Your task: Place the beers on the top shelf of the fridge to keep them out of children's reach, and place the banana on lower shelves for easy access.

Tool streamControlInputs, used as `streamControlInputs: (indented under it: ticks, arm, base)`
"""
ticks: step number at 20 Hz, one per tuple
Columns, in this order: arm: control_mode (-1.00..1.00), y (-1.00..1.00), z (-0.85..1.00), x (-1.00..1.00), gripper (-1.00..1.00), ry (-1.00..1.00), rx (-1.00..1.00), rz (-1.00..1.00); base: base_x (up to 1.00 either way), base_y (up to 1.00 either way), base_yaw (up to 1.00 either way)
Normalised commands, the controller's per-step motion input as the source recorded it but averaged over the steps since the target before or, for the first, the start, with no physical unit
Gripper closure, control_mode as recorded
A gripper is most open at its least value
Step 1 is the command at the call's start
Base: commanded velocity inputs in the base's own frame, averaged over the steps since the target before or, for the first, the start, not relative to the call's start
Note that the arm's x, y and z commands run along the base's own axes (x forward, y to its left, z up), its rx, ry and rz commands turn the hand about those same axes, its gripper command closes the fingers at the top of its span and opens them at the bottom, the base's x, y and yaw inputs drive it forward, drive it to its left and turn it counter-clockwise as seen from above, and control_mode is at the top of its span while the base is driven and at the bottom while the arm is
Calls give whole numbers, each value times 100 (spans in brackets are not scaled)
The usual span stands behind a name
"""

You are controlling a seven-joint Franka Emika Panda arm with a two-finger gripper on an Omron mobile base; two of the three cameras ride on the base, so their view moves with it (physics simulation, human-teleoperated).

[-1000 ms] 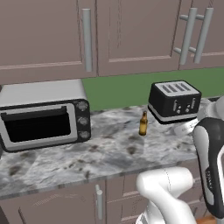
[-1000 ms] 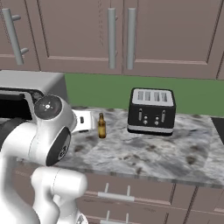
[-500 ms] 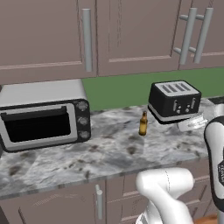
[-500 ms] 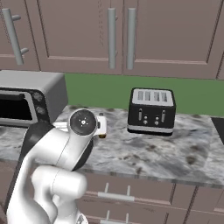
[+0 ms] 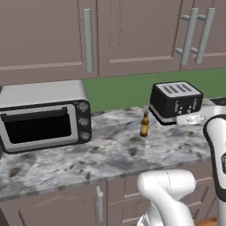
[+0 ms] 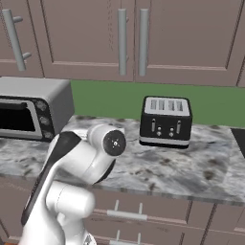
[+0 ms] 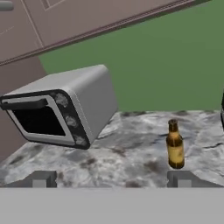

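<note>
— Where was the small amber-brown glass beer bottle (image 7: pixel 175 145)?

— Upright on the speckled grey marble counter (image 5: pixel 110 154), between the silver toaster oven (image 5: pixel 44 115) and the black four-slot toaster (image 5: pixel 175 102).

— And the gripper (image 7: pixel 111 178)?

— Spread wide, holding nothing, short of the bottle, which sat off-centre toward one fingertip.

— The risk?

— That fingertip could have clipped the bottle and toppled it.

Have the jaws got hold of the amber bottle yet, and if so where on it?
No, nothing is held. The gripper is open, and the amber bottle stands free on the counter ahead of it.
</note>
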Motion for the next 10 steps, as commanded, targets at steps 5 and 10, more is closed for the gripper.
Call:
streamControlInputs:
  ticks: [5,10]
  arm:
    - [-100,0,-7,41,-100,-4,1,4]
    - [-100,0,-22,27,-100,-13,0,8]
  base:
    - [0,0,0]
    - [0,0,0]
